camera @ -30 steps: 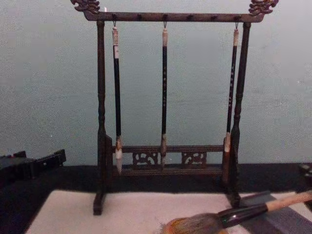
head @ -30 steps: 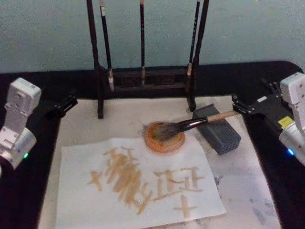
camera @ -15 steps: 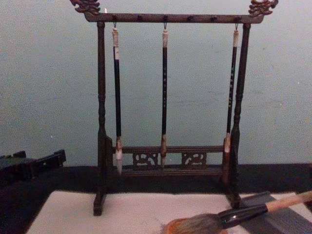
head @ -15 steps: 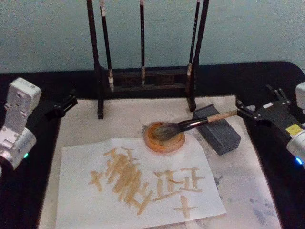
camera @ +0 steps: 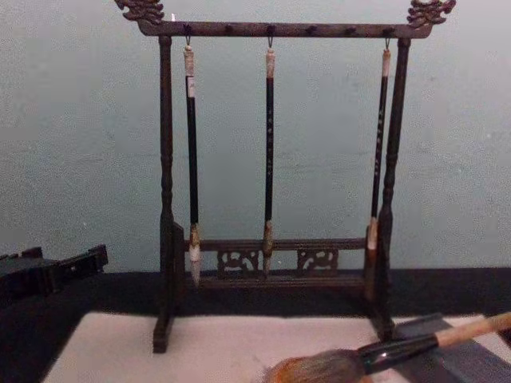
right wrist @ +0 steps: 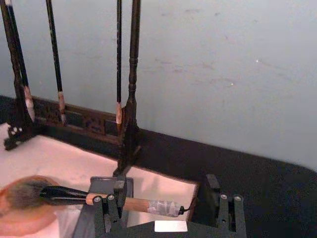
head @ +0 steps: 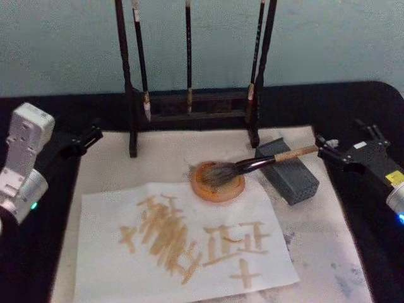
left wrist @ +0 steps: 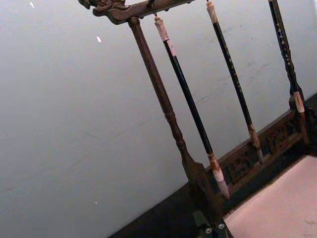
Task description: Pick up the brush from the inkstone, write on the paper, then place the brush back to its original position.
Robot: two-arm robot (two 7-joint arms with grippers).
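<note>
The brush (head: 252, 165) lies on the surface at the right of centre; its bushy bristles rest in the round orange inkstone (head: 214, 191), its black ferrule slopes up from the dish, and its pale handle lies across the top of a grey block (head: 291, 178) just beside the inkstone. The right gripper (head: 344, 142) hovers just beyond the white end of the handle, jaws spread wide and holding nothing; in the right wrist view the gripper (right wrist: 166, 184) has the taped handle end (right wrist: 161, 207) low between its fingers (right wrist: 110, 201), apart from them. The left gripper (head: 85, 137) is parked at the left edge of the pale mat (head: 322, 246), well apart from the brush, fingers spread wide. The paper (head: 208, 214) lies flat in front of the inkstone, touching its near edge, and carries ochre brush strokes. The wooden brush rack (camera: 271, 257) stands behind, with three thin brushes (camera: 269, 152) hanging.
</note>
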